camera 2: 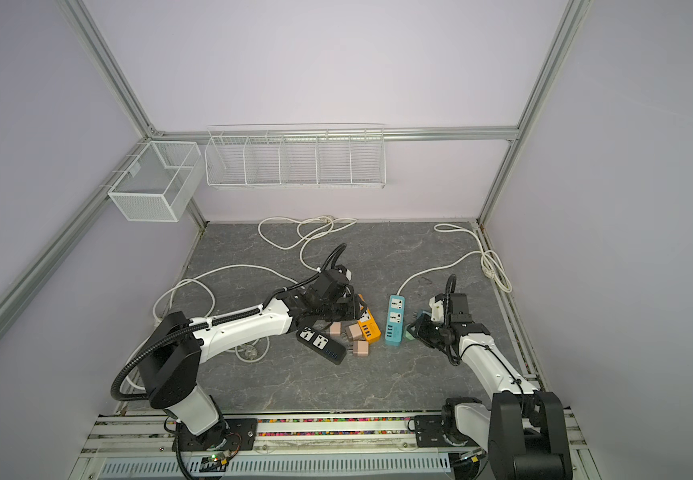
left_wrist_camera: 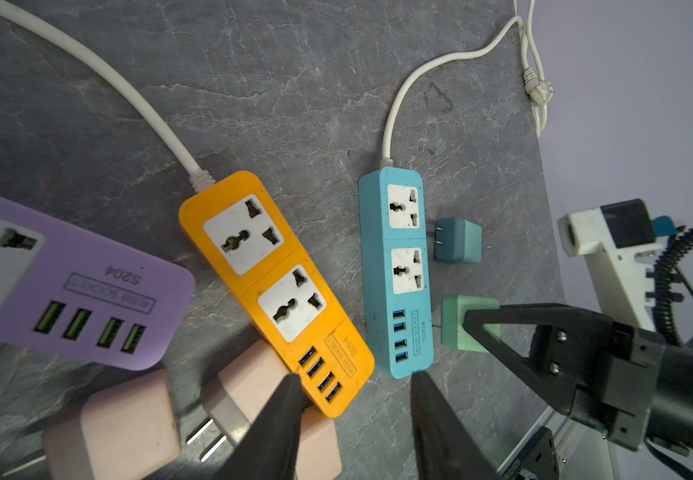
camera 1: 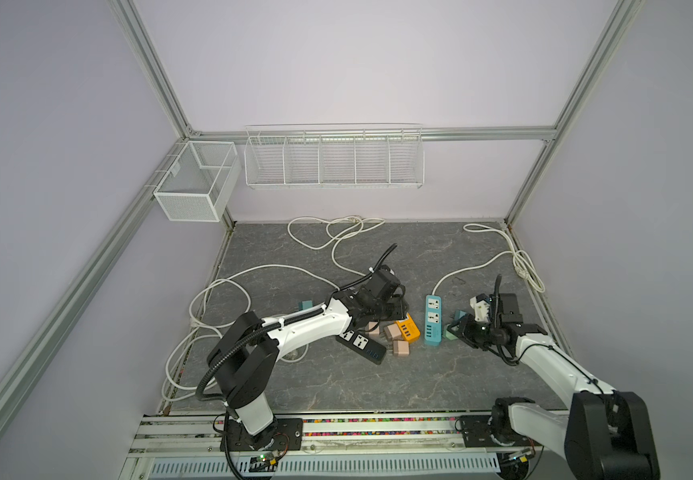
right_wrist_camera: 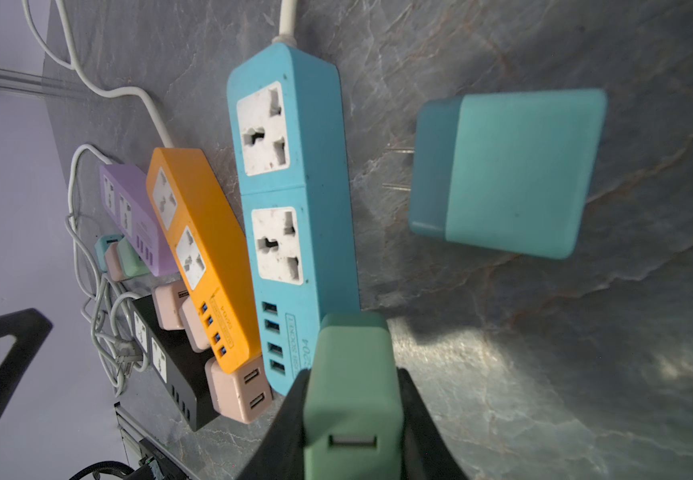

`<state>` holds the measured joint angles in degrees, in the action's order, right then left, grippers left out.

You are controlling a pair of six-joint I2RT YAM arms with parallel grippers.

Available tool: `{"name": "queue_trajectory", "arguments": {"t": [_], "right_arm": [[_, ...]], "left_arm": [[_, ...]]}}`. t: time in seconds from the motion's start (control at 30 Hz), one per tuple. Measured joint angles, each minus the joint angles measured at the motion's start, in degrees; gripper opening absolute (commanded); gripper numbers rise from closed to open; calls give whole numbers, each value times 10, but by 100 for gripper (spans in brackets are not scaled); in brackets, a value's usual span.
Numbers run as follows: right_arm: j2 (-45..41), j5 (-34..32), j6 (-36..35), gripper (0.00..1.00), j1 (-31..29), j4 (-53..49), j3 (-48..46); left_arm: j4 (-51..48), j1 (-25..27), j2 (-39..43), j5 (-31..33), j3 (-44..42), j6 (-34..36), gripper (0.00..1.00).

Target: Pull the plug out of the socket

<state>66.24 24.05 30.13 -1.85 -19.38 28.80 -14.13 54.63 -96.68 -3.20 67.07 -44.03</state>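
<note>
Four strips: all are lying flat on the bench point(camera 1: 336, 382) with their sockets facing up.
Purple strip point(left_wrist_camera: 66, 282): it is lying furthest left in the left wrist view, and in both top views the left arm point(camera 1: 307, 324) is covering it.
Left gripper point(left_wrist_camera: 357, 399): it is hovering over the near end of the orange strip, with its jaws standing moderately apart and closed on nothing.
Black strip point(camera 1: 360, 344): it is lying at a slant just left of the pink plugs.
Pink plugs point(camera 1: 401, 348): three are lying loose between the black strip and the orange strip.
Orange strip point(left_wrist_camera: 274, 282): its cord end is pointing towards the back wall and its USB end towards the robot.
Blue strip point(left_wrist_camera: 394, 270): its long axis is running front to back, with the cord leaving the far end.
Green plug point(right_wrist_camera: 353, 395): it is sitting out of any socket, just right of the blue strip's USB end. Its long axis is running crosswise to that strip. Its prongs are pointing left at the strip's side and its USB port is facing the right wrist. I cannot tell whether the prongs are touching the strip.
Teal plug point(left_wrist_camera: 458, 241): it is lying loose just right of the blue strip's sockets, with its prongs pointing at the strip.
Right gripper point(right_wrist_camera: 353, 374): its jaws are clamping the green plug by its two flat sides.
</note>
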Motion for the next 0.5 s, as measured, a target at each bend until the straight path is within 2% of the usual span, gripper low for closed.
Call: {"name": "queue_trajectory", "arguments": {"t": [0.2, 0.5], "right_arm": [[16, -2, 1, 25, 3, 4, -6], [16, -22, -2, 54, 8, -17, -4]], "left_arm": [[5, -3, 9, 3, -21, 1, 46], [5, -13, 23, 4, -35, 0, 46]]}}
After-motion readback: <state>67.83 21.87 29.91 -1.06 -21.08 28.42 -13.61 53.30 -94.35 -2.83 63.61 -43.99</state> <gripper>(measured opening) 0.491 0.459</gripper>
